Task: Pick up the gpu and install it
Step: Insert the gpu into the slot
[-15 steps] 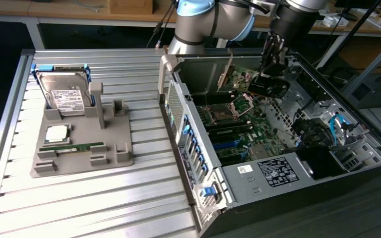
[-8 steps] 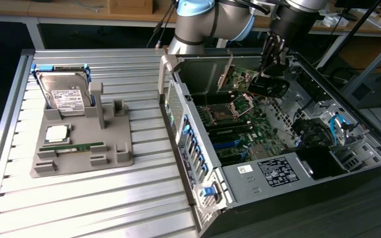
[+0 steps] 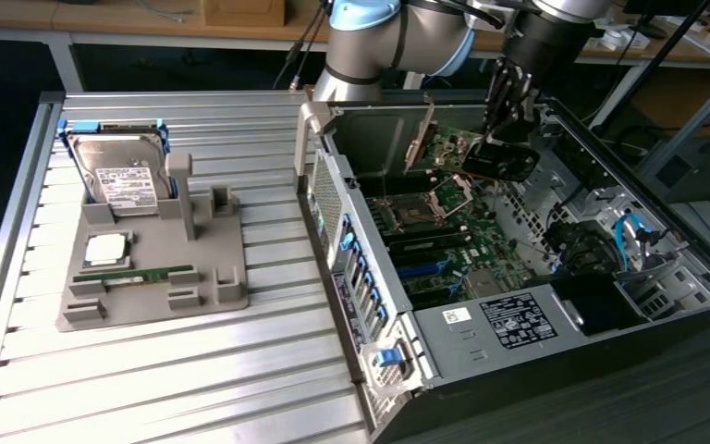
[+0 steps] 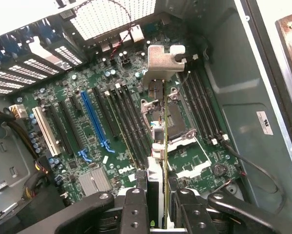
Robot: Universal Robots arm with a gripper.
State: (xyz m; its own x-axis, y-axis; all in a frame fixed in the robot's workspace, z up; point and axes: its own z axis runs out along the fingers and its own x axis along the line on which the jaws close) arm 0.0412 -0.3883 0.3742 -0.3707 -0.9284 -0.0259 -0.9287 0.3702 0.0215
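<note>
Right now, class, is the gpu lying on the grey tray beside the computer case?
No: the gripper holds the gpu edge-on between its fingers, over the motherboard inside the open computer case.

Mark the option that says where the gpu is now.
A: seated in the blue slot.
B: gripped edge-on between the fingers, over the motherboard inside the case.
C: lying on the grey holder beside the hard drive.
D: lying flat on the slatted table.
B: the wrist view shows the gpu edge-on, clamped between the fingers over the motherboard.
</note>
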